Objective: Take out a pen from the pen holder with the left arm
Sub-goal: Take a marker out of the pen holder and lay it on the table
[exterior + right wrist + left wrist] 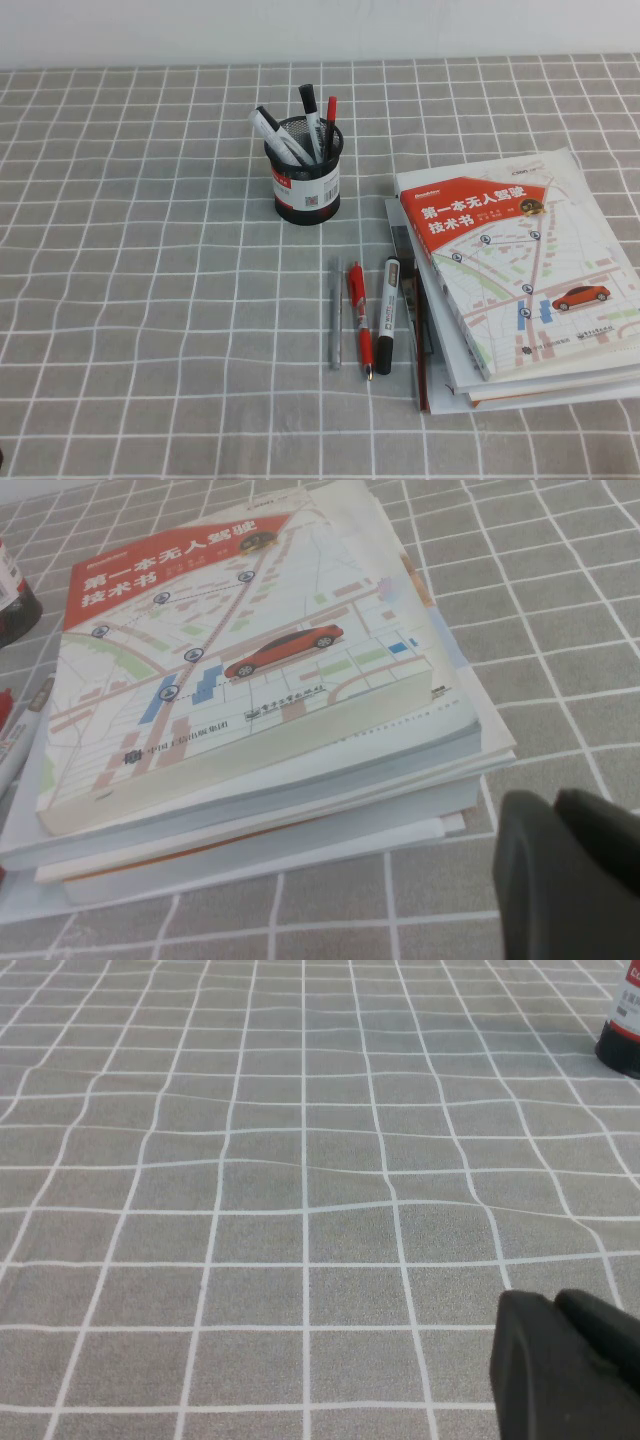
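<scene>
Left gripper (557,1308): the fingers are pressed together and hold nothing. It hangs over bare checked tablecloth (300,1210).

Pen holder (305,185): a black mesh cup standing upright on the cloth, behind the middle of the table and left of the stack of books (520,270). The pens (312,115) stand inside it, leaning out over the rim: white markers, a black-capped marker and a red-capped one. None of them touches the left gripper, and the holder is well apart from it.

Right gripper (557,810): hangs just beside the near corner of the book stack. I cannot tell whether it is open or closed.

View differences:
- The high view shows neither arm. It alone fully shows three loose items lying side by side in front of the holder: a silver pen (335,315), a red pen (360,318) and a black-and-white marker (386,315).
- The left wrist view catches only the holder's base at the far edge of the cloth.
- The right wrist view shows the layered edges of the books and a sliver of the holder.
</scene>
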Controlling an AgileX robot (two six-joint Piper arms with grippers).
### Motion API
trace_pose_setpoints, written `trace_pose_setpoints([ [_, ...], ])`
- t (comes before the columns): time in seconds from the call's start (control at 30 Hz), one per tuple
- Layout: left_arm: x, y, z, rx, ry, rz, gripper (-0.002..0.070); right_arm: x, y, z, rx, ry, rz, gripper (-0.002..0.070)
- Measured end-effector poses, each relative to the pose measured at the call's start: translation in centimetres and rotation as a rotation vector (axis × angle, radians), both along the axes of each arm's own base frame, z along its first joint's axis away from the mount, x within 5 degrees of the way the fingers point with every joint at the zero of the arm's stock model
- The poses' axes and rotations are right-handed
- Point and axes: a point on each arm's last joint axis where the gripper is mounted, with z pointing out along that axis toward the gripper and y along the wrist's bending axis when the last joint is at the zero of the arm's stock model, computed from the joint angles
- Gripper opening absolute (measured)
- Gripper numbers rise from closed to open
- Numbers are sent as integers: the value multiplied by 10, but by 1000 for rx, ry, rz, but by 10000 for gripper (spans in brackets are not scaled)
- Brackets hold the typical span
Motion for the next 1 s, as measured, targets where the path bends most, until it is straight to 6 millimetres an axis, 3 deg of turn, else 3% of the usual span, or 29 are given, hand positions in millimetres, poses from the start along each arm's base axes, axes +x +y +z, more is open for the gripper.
trace_pose_setpoints([
  [1.0,0,1,0,25,-2,2,-2,0,0,0,0,0,0,-13],
])
